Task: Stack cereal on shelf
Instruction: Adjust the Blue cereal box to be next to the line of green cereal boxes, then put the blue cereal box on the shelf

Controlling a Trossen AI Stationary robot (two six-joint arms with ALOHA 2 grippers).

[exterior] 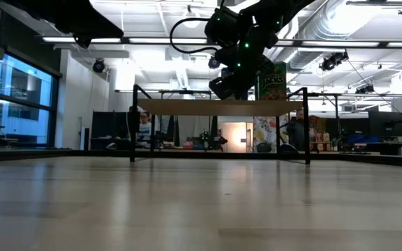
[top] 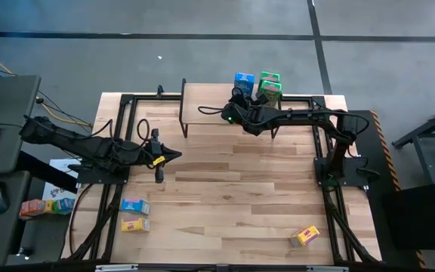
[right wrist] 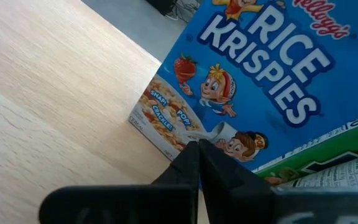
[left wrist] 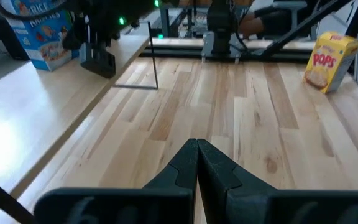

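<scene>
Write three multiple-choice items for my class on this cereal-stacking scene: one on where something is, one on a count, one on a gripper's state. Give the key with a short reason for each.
1. Where is the right gripper?
A. Over the shelf, beside the blue box
B. At the table's near edge
C. Off the table, over the floor

2. How many cereal boxes lie on the table, off the shelf?
A. One
B. Three
C. Six

3. How do the left gripper's fingers stand?
A. Wide open
B. Shut on a box
C. Shut, holding nothing

Key:
1. A, the high view shows it at the blue box on the shelf, and its wrist view is filled by that box.
2. B, a blue box and a yellow box lie near left, another yellow box near right.
3. C, its wrist view shows the fingertips meeting with only bare wood ahead.
</scene>
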